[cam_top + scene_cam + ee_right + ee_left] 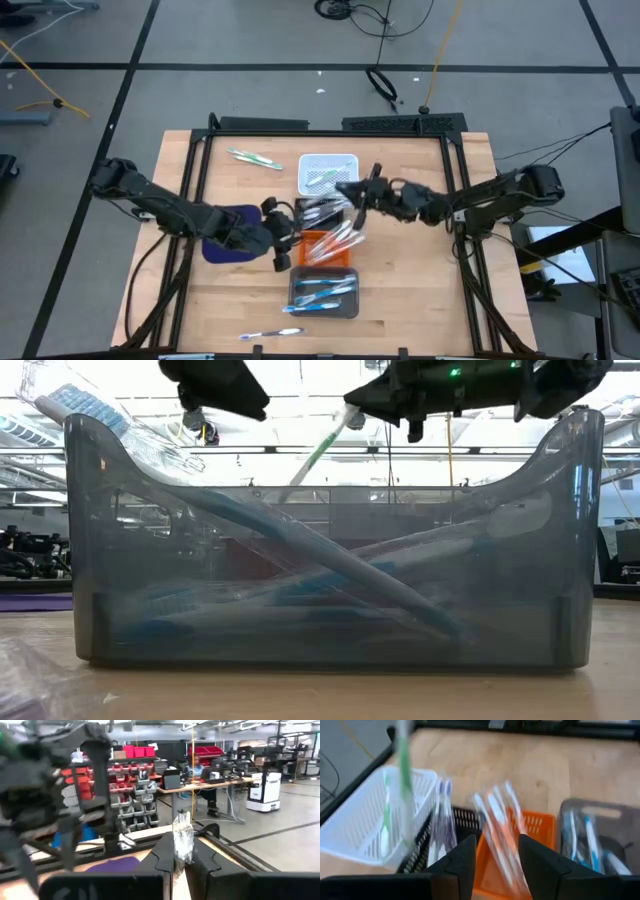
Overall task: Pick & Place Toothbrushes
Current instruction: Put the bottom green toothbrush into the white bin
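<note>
In the left wrist view a green toothbrush (404, 775) at the upper left is smeared by motion and cut off by the top edge, so what holds it cannot be told. In the low view the grey tray (330, 630) fills the frame and hides the desk behind it, and both arms are cropped at the top. In the high view, centre frame, the orange tray (322, 250) lies partly under clear wrapped toothbrushes (335, 240), whose number cannot be counted.

Four trays (327, 172) and at least three loose toothbrushes (254, 158).
</note>
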